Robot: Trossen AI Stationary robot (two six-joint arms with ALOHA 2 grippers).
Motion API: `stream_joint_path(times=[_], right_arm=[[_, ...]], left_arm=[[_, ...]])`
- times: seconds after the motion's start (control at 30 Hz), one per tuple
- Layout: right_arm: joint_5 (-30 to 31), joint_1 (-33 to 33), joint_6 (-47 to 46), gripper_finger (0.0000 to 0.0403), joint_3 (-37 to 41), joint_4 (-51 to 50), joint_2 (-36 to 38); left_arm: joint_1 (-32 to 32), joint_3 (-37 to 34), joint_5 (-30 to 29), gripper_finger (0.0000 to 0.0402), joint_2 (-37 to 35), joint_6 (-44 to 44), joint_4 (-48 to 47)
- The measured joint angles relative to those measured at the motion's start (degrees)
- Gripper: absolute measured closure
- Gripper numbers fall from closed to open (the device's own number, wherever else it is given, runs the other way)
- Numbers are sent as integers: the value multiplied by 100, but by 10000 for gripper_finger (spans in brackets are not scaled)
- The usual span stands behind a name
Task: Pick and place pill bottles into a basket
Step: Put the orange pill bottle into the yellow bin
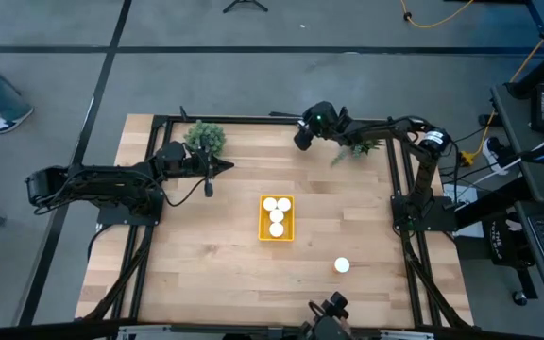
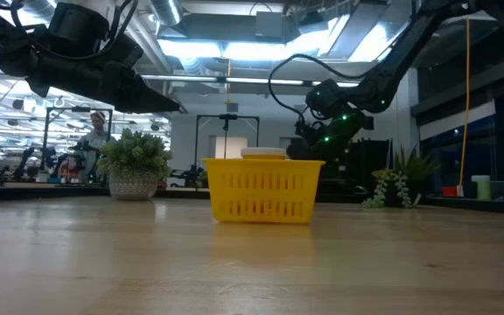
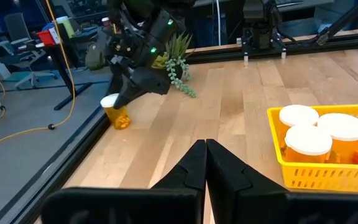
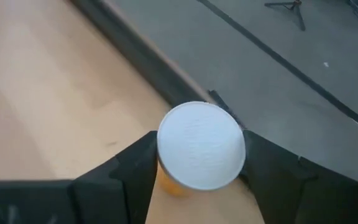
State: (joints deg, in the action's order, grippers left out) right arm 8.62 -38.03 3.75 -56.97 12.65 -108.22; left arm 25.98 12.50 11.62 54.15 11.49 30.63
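Note:
The yellow basket stands mid-table with four white-capped orange pill bottles upright in it; it also shows in the left wrist view and the low view. Another pill bottle stands alone on the table toward the near right. My right gripper is at the table's far edge, around one more pill bottle, which the left wrist view shows too. My left gripper is shut and empty, raised over the table left of the basket. My right gripper has the pill bottle between its two fingers, one finger on each side of the bottle's top, just below the white cap. The fingers slant down from above. The bottle leans a little at the table's far edge; whether its base is lifted clear I cannot tell.
A potted green plant stands at the far left beside my left arm, and a trailing plant at the far right beside my right arm. The black frame rail runs along the far edge. Bare wood lies around the basket.

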Motion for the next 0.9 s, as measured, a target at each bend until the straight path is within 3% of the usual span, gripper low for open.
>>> stream_joint_path(times=[0.5,0.9], right_arm=[[-290,897,-70,184,15,-1363,1151],[-417,1829,-186,184,13,-2429,2546]], left_arm=[[0,0,2,395,0,-24,0],[-7,1,4,392,0,-35,65]])
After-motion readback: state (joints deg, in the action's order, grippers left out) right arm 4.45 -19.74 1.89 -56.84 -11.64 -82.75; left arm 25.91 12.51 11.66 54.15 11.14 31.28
